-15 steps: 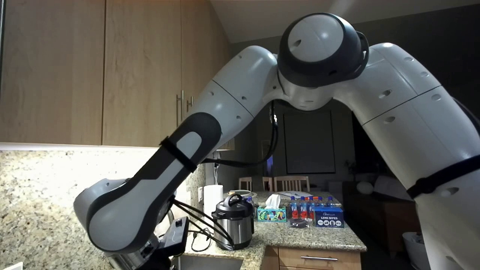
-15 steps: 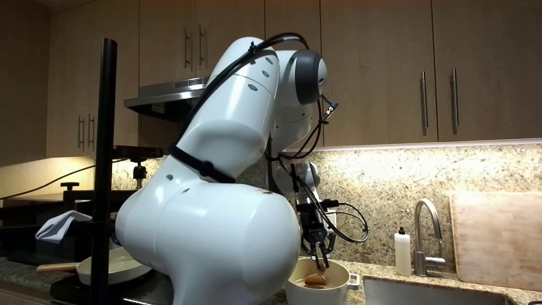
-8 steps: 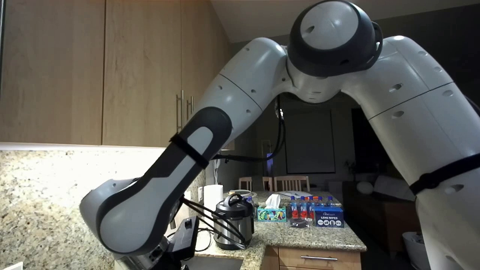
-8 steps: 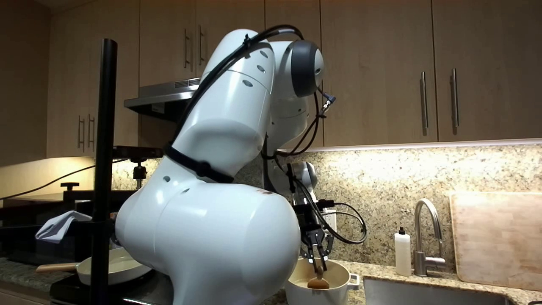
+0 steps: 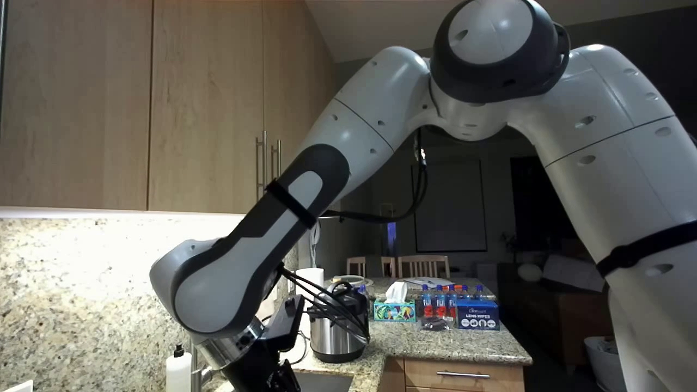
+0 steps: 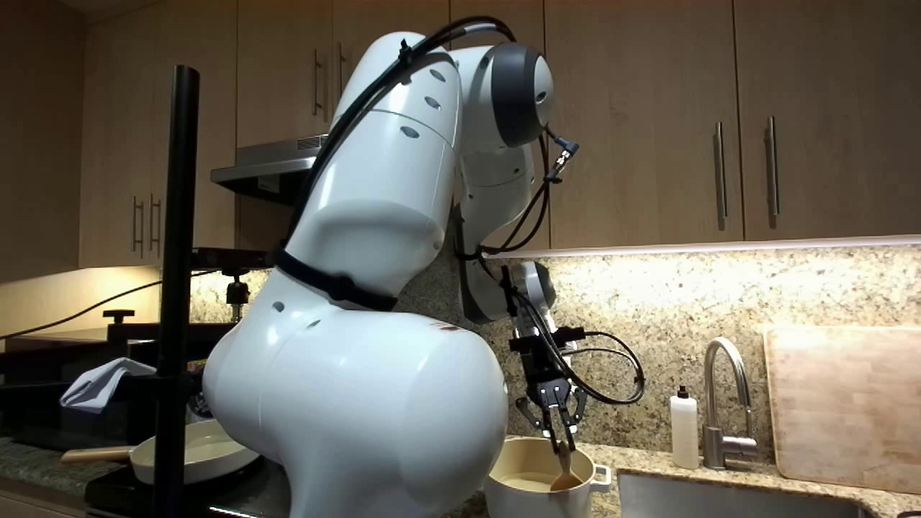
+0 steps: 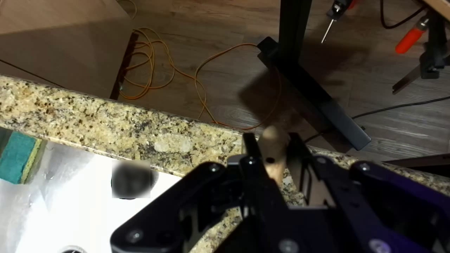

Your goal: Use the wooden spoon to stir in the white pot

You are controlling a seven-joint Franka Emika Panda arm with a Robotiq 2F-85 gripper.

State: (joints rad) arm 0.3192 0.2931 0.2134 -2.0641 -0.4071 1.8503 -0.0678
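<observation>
The claw (image 6: 564, 447) is clamped on the wooden spoon (image 6: 565, 471), its two fingers (image 7: 250, 144) near each other with only the handle between them; the wrist view shows them dark and blurred, the handle's rounded end standing in the narrow space. The spoon's head is down inside the white pot (image 6: 532, 505), near the side toward the sink (image 6: 719, 498), its lowest edge hidden by the near rim; whether it touches the bottom cannot be told. One side handle (image 6: 603, 476) of the pot is visible; the opposite side is covered by the robot arm (image 6: 360, 388), and the base is cut off below. The one sink is also cut off; in the wrist view it holds one sponge (image 7: 14, 158), cropped at the edge, and a dark round patch (image 7: 132, 180) too smeared to name. On the bench (image 7: 116, 130) stand one white bottle (image 6: 684, 432), one faucet (image 6: 714, 447) and one cutting board (image 6: 849, 410) that runs out of view. One frying pan (image 6: 212, 452) sits partly behind a black post (image 6: 180, 252). In an exterior view the claw's lower end is cropped, and the bench carries one pressure cooker (image 5: 335, 340), one tissue box (image 5: 394, 311), one blue box (image 5: 477, 316) and at least five bottles (image 5: 440, 306), some half hidden by that box.
</observation>
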